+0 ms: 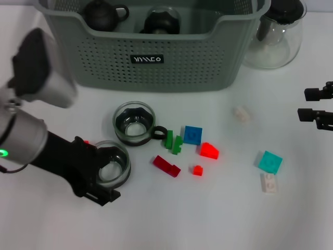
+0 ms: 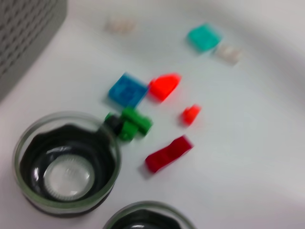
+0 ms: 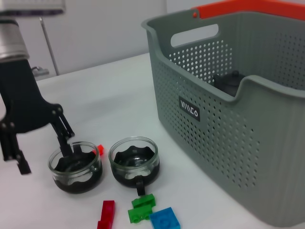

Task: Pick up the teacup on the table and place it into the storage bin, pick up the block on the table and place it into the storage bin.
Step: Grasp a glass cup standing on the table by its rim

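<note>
My left gripper [image 1: 104, 174] straddles the near teacup's [image 1: 111, 163] rim, fingers apart, nothing lifted; second teacup [image 1: 134, 122] and blocks [image 1: 192, 135] are on the table, bin [image 1: 156, 57] behind holds only dark teaware, right gripper [image 1: 317, 107] parked, open

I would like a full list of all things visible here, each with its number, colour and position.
storage bin: one, grey-green, back of the table; dark teaware inside.
glass jug: one, clear with a dark lid, right of the bin.
teacups: two, clear glass with dark inserts; one before the bin, one nearer the robot at the left claw.
blocks: green, blue, three bright red, dark red, teal, two whitish, scattered right of the cups, except one bright red behind the nearer teacup.
table: one, white.
left claw: black, one finger inside the nearer teacup.
right claw: black, right edge, open, holding nothing.
</note>
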Controlling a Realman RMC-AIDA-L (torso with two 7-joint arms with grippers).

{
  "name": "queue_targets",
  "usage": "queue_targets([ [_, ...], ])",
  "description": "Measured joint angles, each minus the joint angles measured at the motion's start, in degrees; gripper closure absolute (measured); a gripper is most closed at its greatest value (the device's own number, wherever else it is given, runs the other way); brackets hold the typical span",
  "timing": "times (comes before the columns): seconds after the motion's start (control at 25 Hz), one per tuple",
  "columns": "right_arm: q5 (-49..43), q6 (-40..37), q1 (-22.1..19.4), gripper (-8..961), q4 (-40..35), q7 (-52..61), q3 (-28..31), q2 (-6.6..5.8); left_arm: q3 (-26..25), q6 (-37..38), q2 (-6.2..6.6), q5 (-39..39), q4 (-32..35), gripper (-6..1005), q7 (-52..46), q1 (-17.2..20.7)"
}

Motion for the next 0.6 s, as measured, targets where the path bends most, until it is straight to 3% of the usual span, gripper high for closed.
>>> queue_targets([
  [0.24,-0.4,-0.1,0.6,466,0.8,0.0,0.0,-0.05,8.5,-6.5,0.05,4.9,2.5,210,-10.7,1.1],
  [0.6,-0.6,-0.1,0.9,466,1.4,0.0,0.1,-0.22,17.1,-5.2,0.16,11.5,6.2,238,-26.8,-0.1],
])
